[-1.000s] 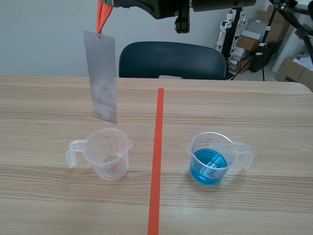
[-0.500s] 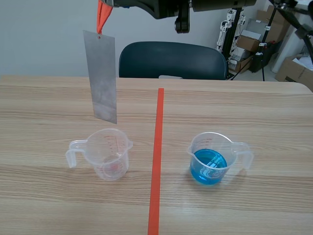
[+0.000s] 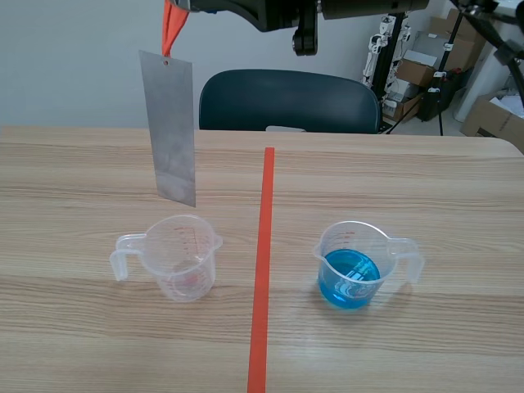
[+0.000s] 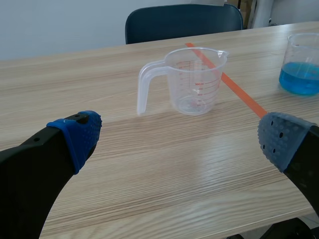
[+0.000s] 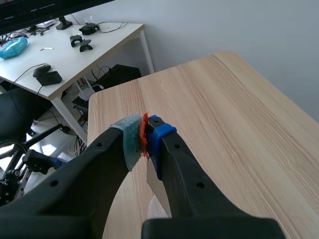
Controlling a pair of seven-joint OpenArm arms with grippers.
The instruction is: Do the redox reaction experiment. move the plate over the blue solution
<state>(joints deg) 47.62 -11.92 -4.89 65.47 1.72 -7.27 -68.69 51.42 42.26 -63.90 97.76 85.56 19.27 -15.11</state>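
The orange strap (image 3: pixel 170 29) ran off the scene view's top edge. The right gripper (image 5: pixel 144 135) hid most of the plate (image 5: pixel 156 191). The blue-solution beaker (image 4: pixel 303 64) was cropped in the left wrist view.

On the worktop (image 3: pixel 426 180) a tape line (image 3: pixel 263 270) runs from 6 to 12 o'clock. The empty cup (image 3: pixel 182 258) stands at its 9 o'clock and the filled cup (image 3: pixel 354 264) at its 3 o'clock. The plate (image 3: pixel 172 131) hangs by a strap (image 3: pixel 171 29) from the right pincer (image 5: pixel 144 137), at the empty cup's 12 o'clock. A chair (image 3: pixel 288 100) stands behind the worktop.
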